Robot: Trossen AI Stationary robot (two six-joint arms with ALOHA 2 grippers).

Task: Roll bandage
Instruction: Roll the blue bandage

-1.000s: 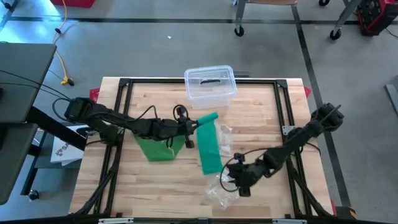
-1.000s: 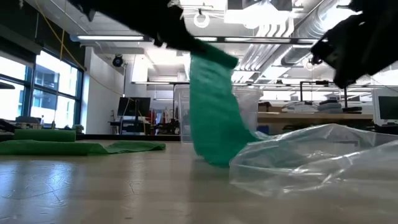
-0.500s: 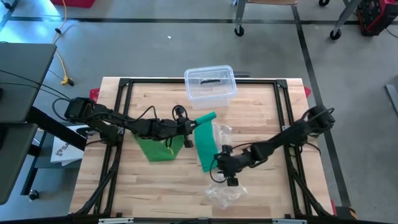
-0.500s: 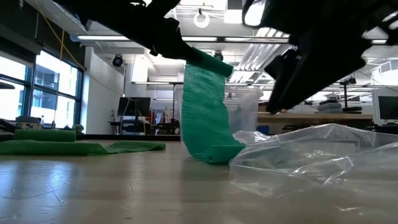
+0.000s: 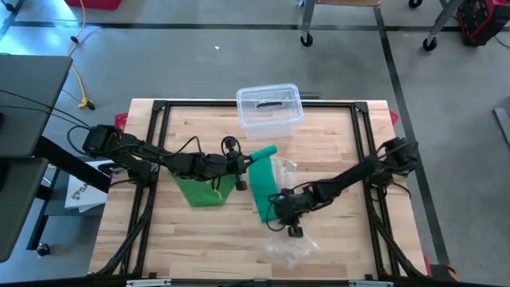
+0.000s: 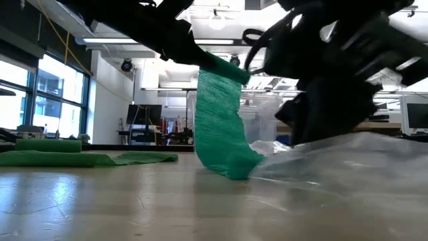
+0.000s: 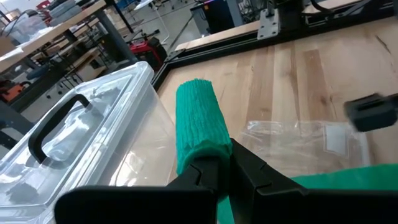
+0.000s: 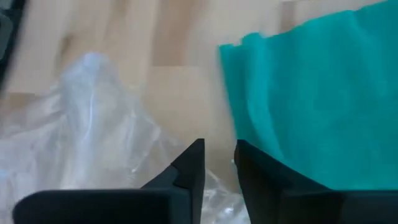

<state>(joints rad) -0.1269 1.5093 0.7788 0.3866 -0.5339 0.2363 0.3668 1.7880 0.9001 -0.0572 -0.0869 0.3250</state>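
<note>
Holding the rolled end of the green bandage (image 5: 266, 182) up off the table, the left gripper (image 5: 244, 163) is clenched tight on it. The loose end lies just beside the right gripper (image 8: 217, 163), whose fingers are nearly together with nothing between them. Crinkly plastic bags (image 5: 288, 247) lie around it. A clear box (image 5: 269, 108) sits behind.

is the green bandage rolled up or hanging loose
Partly rolled: the left end effector holds the roll, the green bandage hangs loose to the table.
</note>
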